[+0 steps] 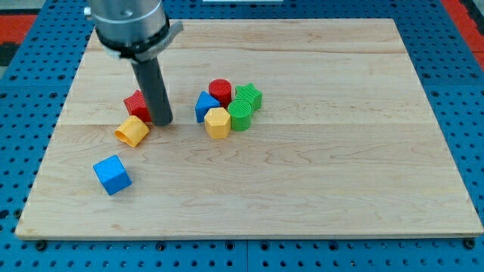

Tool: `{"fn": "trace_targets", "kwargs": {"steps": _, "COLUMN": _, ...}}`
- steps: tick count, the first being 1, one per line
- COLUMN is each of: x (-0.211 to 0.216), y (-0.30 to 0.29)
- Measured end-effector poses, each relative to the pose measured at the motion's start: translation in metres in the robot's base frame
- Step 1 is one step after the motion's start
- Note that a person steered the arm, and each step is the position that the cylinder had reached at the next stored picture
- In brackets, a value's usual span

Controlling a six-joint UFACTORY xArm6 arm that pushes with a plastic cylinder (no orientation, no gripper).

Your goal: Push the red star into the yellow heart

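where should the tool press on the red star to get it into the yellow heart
No grip here, only a push. My tip stands at the red star's right edge, with the yellow heart just below the star, seemingly touching it. Best contact is probably the star's upper side, toward the view's top, pushing down the view. The rod hides part of the star, so its points there are unclear.

Single view only — raised, looking down at slant across wooden board from its near edge. Close enough that board nearly fills frame — blue pegboard at margins, arm housing cropped at top.
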State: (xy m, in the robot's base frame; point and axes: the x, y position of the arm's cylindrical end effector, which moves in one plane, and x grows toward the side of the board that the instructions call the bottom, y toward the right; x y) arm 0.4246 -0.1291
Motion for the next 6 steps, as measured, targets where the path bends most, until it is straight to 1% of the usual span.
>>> {"fn": "trace_targets", "kwargs": {"steps": 1, "x": -0.05, "y": 0.009}}
{"fn": "trace_targets", "kwargs": {"steps": 2, "x": -0.055, "y": -0.013}}
{"fn": "trace_targets", "kwargs": {"steps": 4, "x": 0.025, "y": -0.047}}
{"fn": "trace_targets", "kwargs": {"steps": 6, "x": 0.051, "y": -0.028}}
